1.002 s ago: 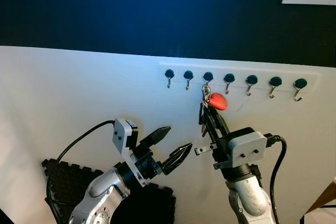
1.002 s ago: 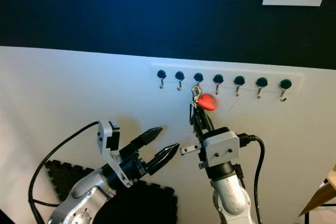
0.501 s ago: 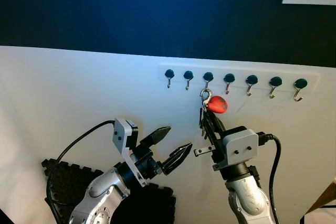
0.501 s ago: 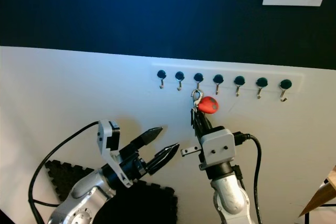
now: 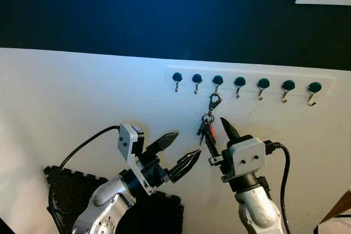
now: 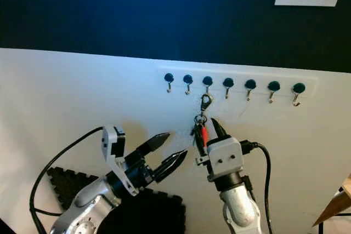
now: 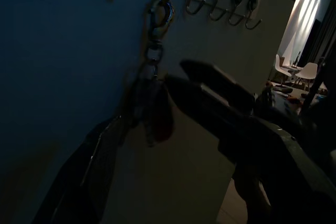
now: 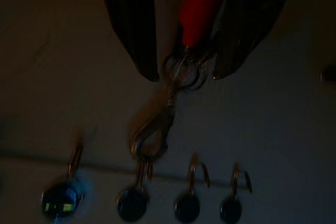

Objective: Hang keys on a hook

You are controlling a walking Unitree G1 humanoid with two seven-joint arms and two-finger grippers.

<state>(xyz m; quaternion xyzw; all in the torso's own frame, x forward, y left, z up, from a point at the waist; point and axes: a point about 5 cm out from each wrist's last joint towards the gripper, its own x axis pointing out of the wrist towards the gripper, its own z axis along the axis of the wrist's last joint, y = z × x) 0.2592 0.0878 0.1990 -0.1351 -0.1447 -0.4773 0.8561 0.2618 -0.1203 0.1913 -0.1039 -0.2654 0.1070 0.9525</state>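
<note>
Keys (image 5: 207, 131) look like a light, floppy, jangly bunch dangling by their clip (image 5: 214, 102) from the third hook (image 5: 217, 82), so I'd grab the rigid clip, and the right gripper (image 5: 218, 135) sits spread apart around them, left gripper (image 5: 181, 152) parted nearby.

Both arms raised, left gripper (image 5: 174, 155) and right gripper (image 5: 219, 135) parted
</note>
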